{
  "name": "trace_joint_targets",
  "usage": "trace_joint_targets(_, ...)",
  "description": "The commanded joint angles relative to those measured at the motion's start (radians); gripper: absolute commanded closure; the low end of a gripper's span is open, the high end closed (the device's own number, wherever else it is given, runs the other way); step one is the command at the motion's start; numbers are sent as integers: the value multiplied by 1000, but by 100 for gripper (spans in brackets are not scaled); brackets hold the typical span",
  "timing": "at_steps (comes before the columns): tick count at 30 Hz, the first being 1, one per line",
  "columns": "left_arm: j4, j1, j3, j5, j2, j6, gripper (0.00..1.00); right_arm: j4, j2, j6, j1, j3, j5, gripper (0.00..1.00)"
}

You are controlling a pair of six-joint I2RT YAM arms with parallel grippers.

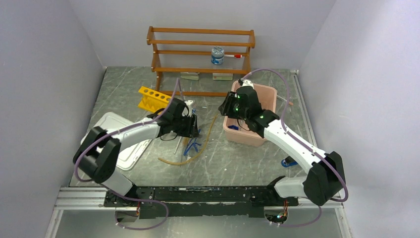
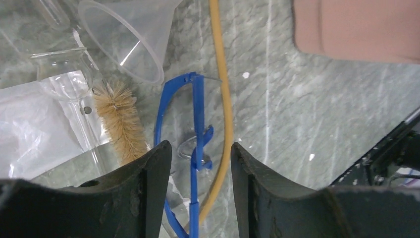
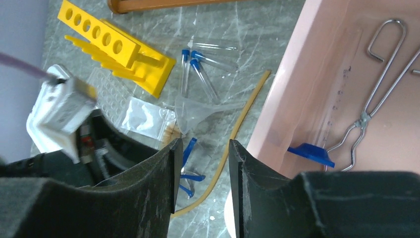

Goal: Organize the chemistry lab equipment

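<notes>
My left gripper point(image 2: 200, 153) hangs low over blue-framed clear safety glasses point(image 2: 197, 104). Their blue arm runs up between the jaws with a gap on each side. The tan rubber hose point(image 2: 224, 89) lies just right of the glasses. My right gripper point(image 3: 202, 148) stands open and holds nothing, above the left rim of the pink bin point(image 3: 297, 74). Metal tongs point(image 3: 381, 89) and a blue piece point(image 3: 311, 152) lie inside the bin. The yellow test-tube rack point(image 3: 116, 47) lies on the table at the back left. Three blue-capped tubes point(image 3: 200, 64) lie beside it.
A clear funnel point(image 2: 131, 39), a tan bristle brush point(image 2: 119, 119) and clear plastic bags lie around the left gripper. A wooden shelf point(image 1: 200, 49) holding a white-lidded jar point(image 1: 217, 55) stands at the back. A white tray point(image 1: 119, 139) lies under the left arm.
</notes>
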Motion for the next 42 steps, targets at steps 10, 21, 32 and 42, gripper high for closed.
trace_joint_targets(10,-128,-15,91,70,155,109,56,41,-126,63,4,-53,40,58)
trace_joint_targets(21,-150,-15,95,103,187,81,65,35,-148,63,6,-62,44,58)
trace_joint_targets(32,-125,-15,99,107,78,68,95,42,-168,39,6,-78,28,58)
trace_joint_targets(42,-29,-15,92,162,-160,42,95,222,-218,31,5,-164,-234,52)
